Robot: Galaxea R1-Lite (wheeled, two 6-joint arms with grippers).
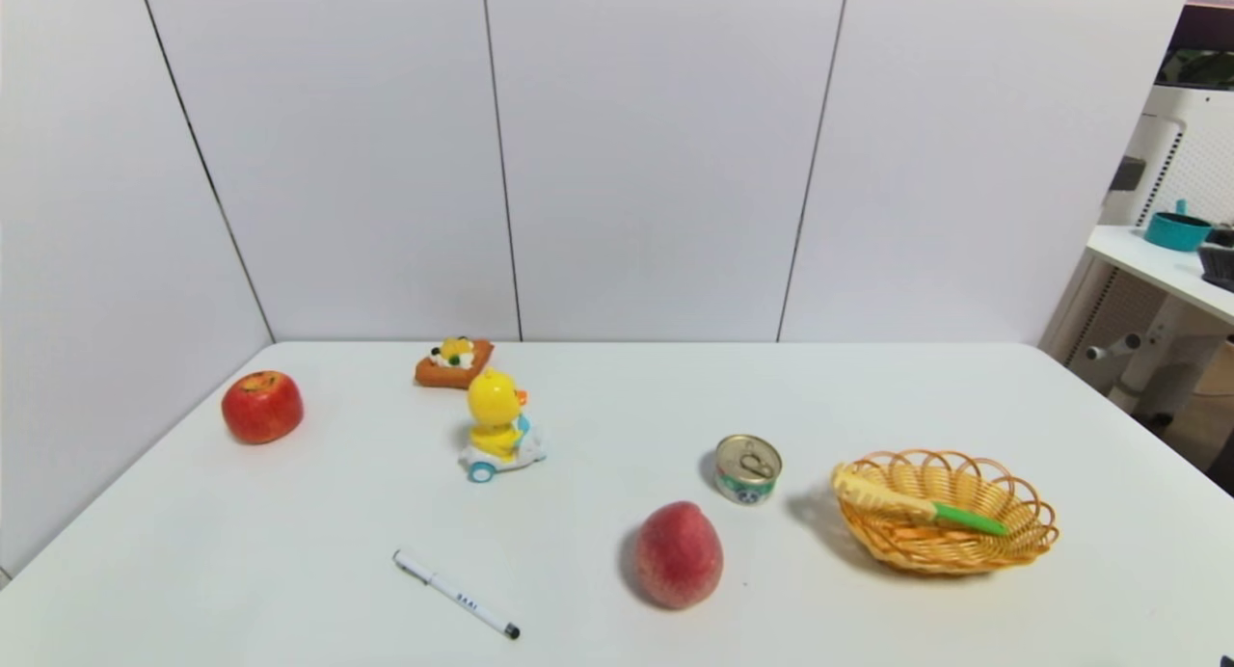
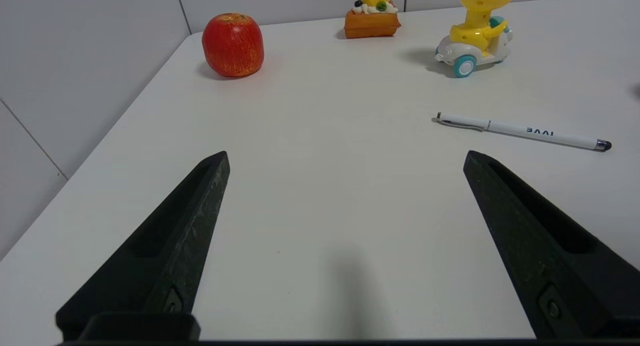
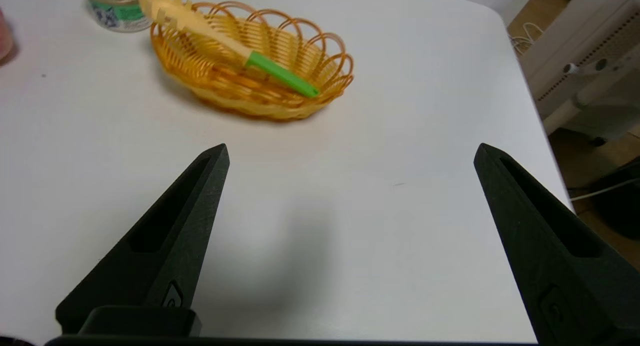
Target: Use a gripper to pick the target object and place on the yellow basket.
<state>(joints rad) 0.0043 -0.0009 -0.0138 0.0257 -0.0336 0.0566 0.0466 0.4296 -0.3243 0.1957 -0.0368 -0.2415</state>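
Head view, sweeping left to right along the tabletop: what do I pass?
Red apple → white pen → cake-like snack → yellow duck toy → peach → tin can → wicker basket holding the green-handled utensil

White pen: you have one short printed word here, in dark capitals along the barrel (image 1: 456, 595); it looks like "BAAI", though you can't be sure of every letter.
Pen's place: look on the near part of the table (image 1: 318, 522), left of centre.
Tin can: its green side band (image 1: 742, 488) shows you a small dark-and-white picture, but you can't make out any words on it.
Can's place: you'll find it on the table, right of centre, farther off than the pen.
Numbers: none you can read.
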